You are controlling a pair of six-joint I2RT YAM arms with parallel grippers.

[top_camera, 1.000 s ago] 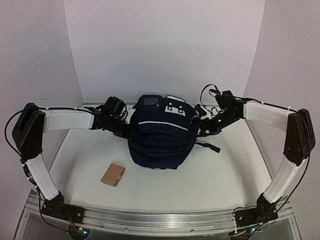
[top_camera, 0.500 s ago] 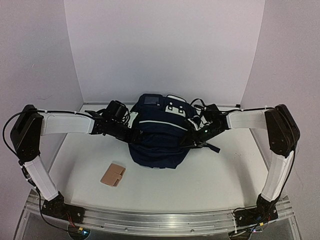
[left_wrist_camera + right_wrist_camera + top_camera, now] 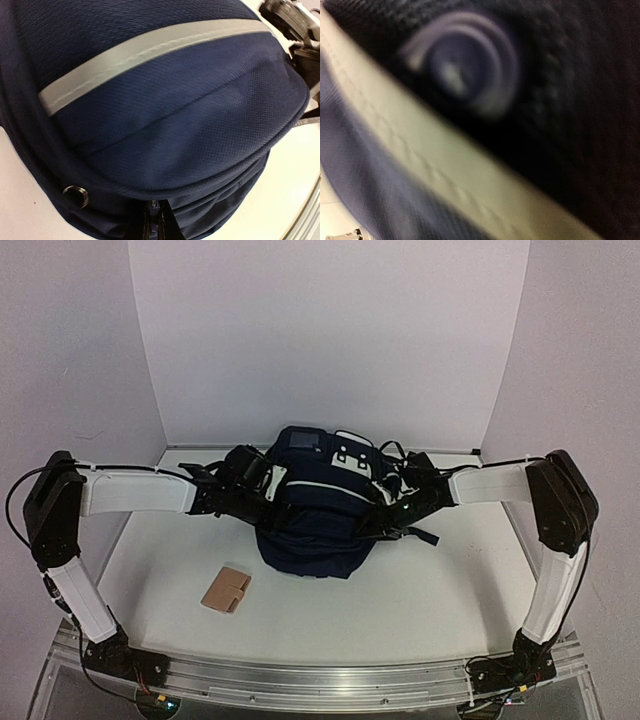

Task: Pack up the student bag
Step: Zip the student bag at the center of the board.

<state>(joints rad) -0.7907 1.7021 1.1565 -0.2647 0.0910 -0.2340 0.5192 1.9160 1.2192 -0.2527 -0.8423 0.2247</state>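
Student bag [image 3: 318, 515] on the surface [image 3: 420, 590], L hand [image 3: 262, 485] clenched at bag's left flank, R hand [image 3: 385, 502] at right flank, grip we cannot tell: we are drawing the zip [image 3: 152, 222] pull rightward with L while R steadies the right side.

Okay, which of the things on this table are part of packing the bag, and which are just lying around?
Part of the job:
- large dark navy fabric backpack

Lying about:
- flat tan folded item in front of it, untouched; possibly awaiting packing
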